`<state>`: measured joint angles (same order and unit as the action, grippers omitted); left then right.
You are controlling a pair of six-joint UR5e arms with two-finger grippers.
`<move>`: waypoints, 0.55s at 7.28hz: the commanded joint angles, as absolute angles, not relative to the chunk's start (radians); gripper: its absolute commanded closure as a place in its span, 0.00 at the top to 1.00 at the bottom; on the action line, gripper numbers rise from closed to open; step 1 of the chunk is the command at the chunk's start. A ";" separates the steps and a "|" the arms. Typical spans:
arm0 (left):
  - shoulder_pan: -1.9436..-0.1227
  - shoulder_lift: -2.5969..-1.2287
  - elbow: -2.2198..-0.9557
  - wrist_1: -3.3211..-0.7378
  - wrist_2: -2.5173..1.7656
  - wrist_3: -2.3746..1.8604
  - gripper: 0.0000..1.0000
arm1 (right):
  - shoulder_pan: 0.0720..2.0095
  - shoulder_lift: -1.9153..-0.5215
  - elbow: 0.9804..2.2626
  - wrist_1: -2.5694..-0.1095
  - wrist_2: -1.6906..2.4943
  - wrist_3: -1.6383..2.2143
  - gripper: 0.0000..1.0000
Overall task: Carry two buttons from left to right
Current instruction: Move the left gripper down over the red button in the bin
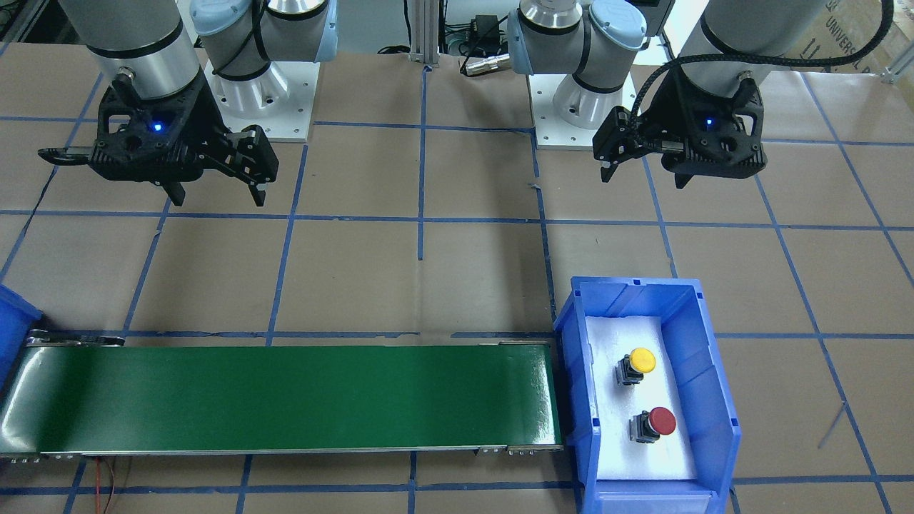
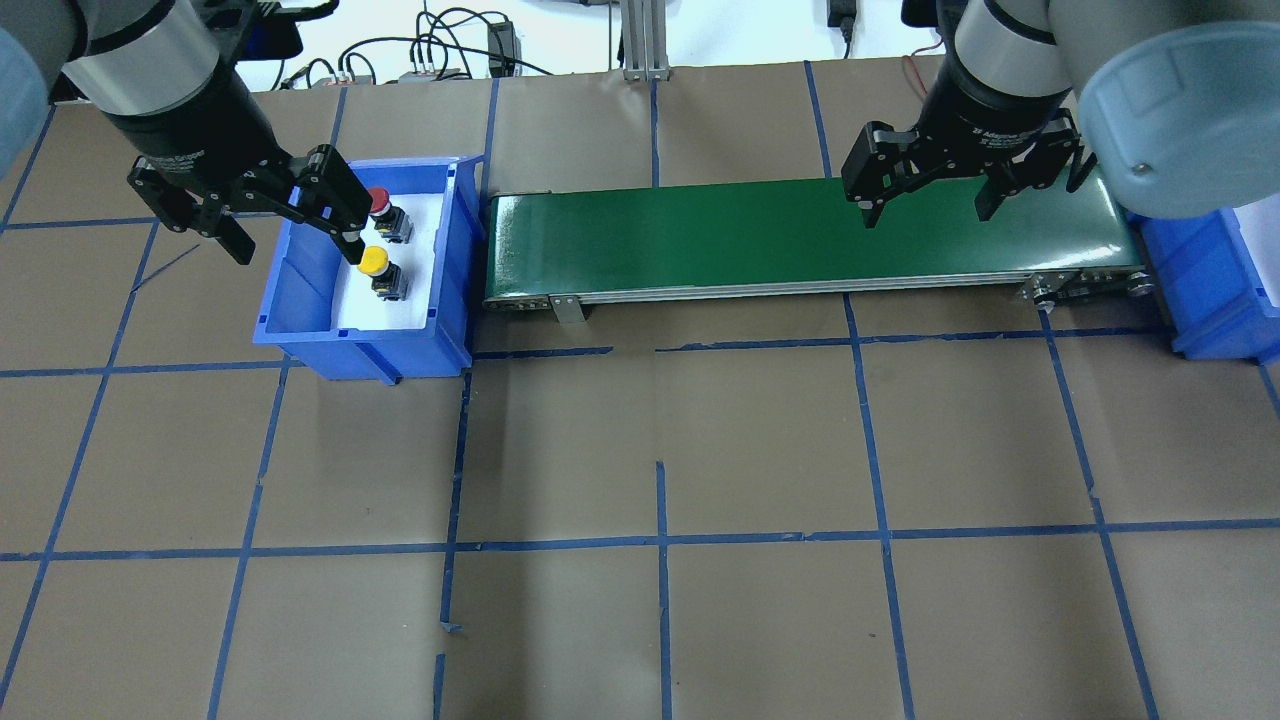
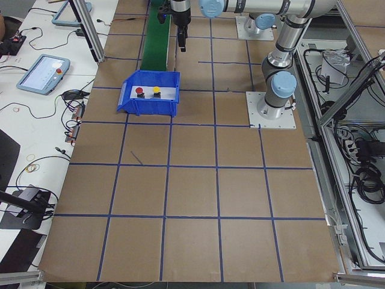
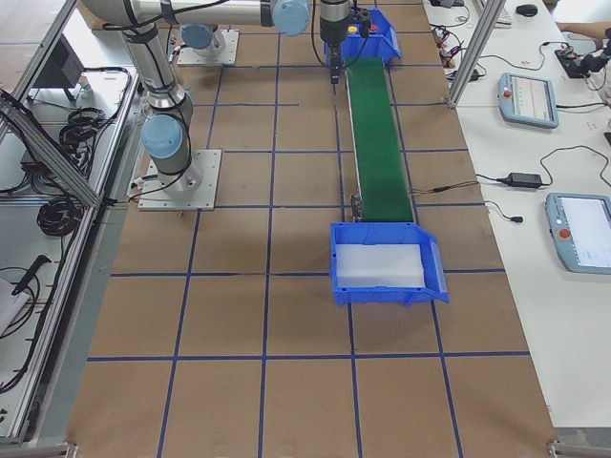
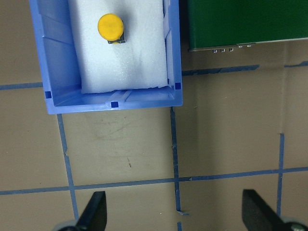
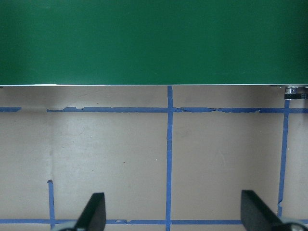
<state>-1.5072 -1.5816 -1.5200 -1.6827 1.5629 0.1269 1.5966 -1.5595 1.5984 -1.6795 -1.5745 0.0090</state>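
Note:
The yellow button [image 1: 641, 360] and the red button [image 1: 660, 421] stand on white foam in the blue bin [image 1: 707, 343] at the robot's left end of the green conveyor belt [image 1: 285, 396]. In the overhead view the red button [image 2: 380, 202] is farther from the robot than the yellow button [image 2: 374, 261]. My left gripper [image 2: 295, 248] is open and empty, held high on the robot's side of that bin. Its wrist view shows only the yellow button [image 5: 110, 27]. My right gripper [image 2: 928, 212] is open and empty, above the table beside the belt's right part [image 6: 154, 43].
A second blue bin [image 2: 1210, 290] with bare white foam sits at the belt's right end; it also shows in the exterior right view [image 4: 387, 291]. The table is brown paper with a blue tape grid. The arm bases [image 1: 257, 93] stand at the back.

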 commanded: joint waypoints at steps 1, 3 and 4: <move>-1.505 -1.582 -1.523 -1.683 1.560 0.127 1.00 | 1.597 -1.560 1.598 -1.680 -1.575 0.008 1.00; -1.502 -1.580 -1.513 -1.681 1.563 0.127 1.00 | 1.598 -1.560 1.600 -1.681 -1.574 0.009 1.00; -1.496 -1.580 -1.503 -1.681 1.560 0.129 1.00 | 1.598 -1.560 1.600 -1.681 -1.574 0.009 1.00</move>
<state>-1.5011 -1.5805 -1.5130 -1.6814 1.5618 0.1277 1.5980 -1.5600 1.5994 -1.6810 -1.5744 0.0090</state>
